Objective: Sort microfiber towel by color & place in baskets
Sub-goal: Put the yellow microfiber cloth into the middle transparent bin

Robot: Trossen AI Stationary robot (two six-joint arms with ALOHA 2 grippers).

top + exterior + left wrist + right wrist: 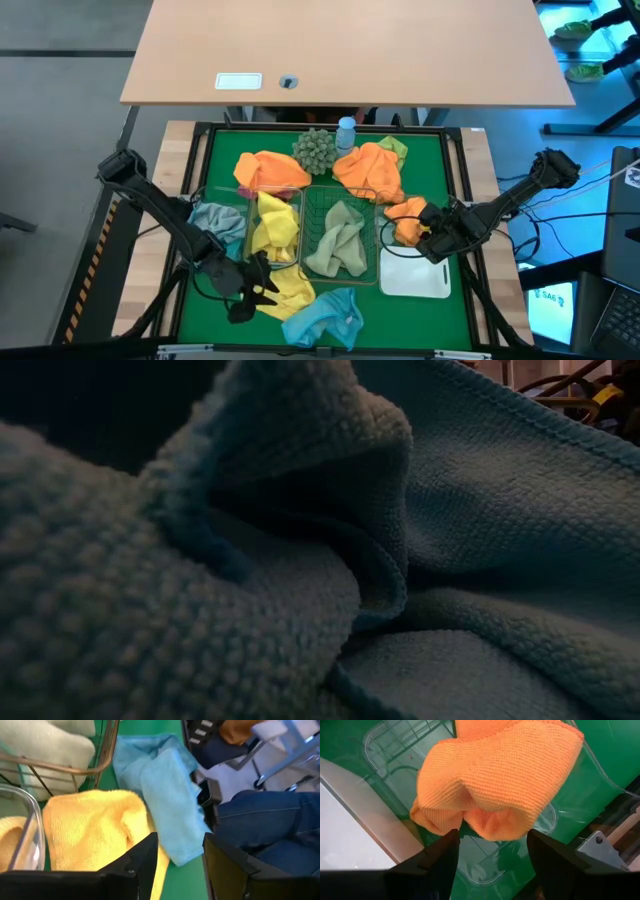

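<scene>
My left gripper (256, 291) (180, 845) is open near the table's near edge. One finger is over the edge of a yellow towel (287, 289) (95, 827) on the mat, and a light blue towel (325, 318) (165, 805) lies just ahead. My right gripper (429, 236) (492, 837) is open, a finger on each side of the near edge of an orange towel (405, 214) (500, 775). That towel lies in a clear bin (555, 815). More yellow towels fill a clear bin (275, 228), and grey-green ones fill the wire basket (340, 240).
A grey-blue towel lies on the mat left of the clear bin (215, 220) of yellow towels, and the white bin (415, 276) stands near the right gripper. Two orange towels (270, 170), a green towel (393, 148), a spiky ball (315, 148) and a blue bottle (345, 130) lie toward the far edge. The blue towel (320, 540) blocks the low view.
</scene>
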